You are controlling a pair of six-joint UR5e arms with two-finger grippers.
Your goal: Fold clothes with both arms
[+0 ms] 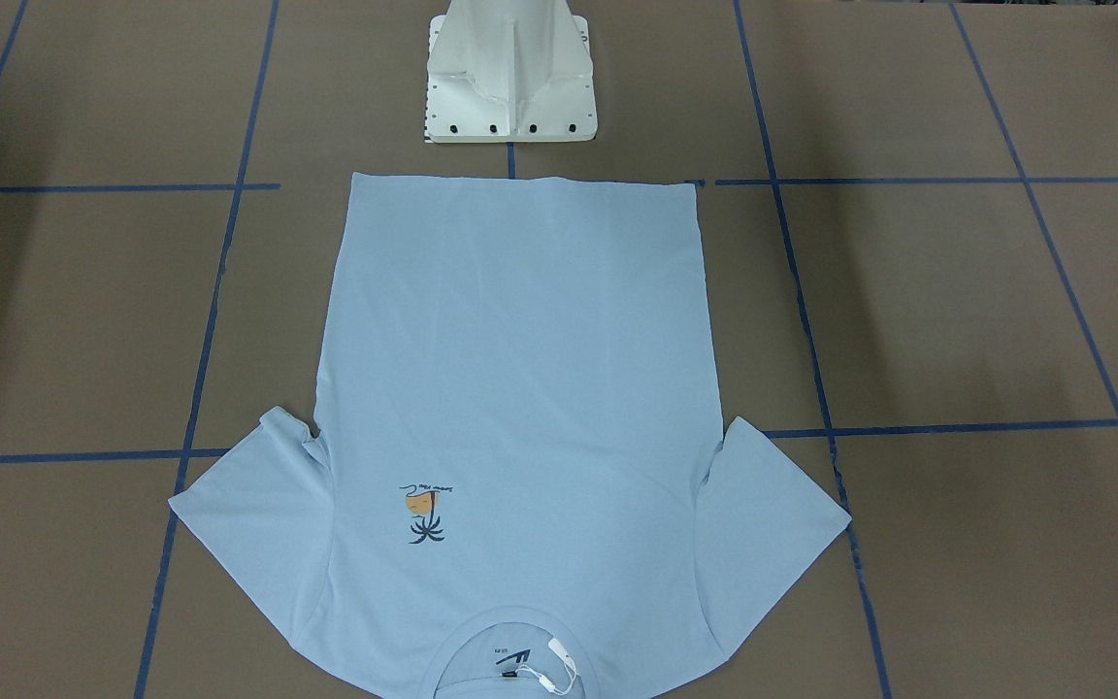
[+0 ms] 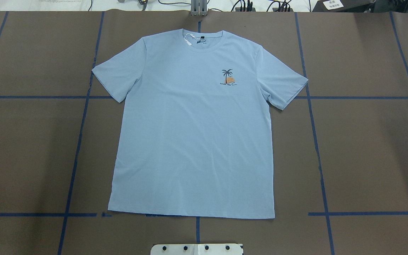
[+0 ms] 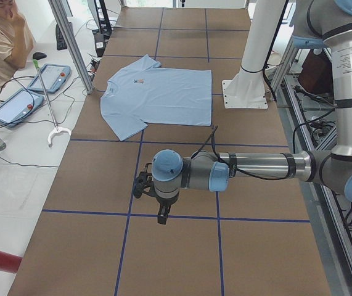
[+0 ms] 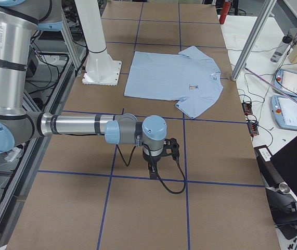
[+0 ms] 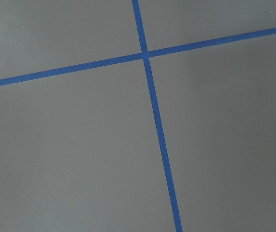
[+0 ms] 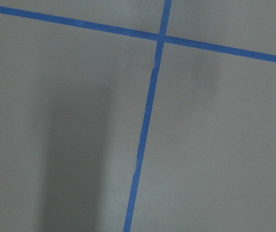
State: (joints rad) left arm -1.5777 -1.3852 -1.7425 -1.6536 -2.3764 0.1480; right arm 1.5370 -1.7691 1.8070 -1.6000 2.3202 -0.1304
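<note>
Lying flat, blue T-shirt [image 2: 190, 141] with palm print [image 2: 227, 75], its script [image 2: 227, 84] illegible.

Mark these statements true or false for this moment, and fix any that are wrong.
1. The T-shirt lies flat and unfolded, print up. True.
2. A white tag sits at the collar. True.
3. The collar lies nearest the pedestal base. False: the hem is nearest it, and the collar is on the far side.
4. A gripper holds the T-shirt. False: the left gripper and right gripper hover over bare table, apart from the shirt.
</note>
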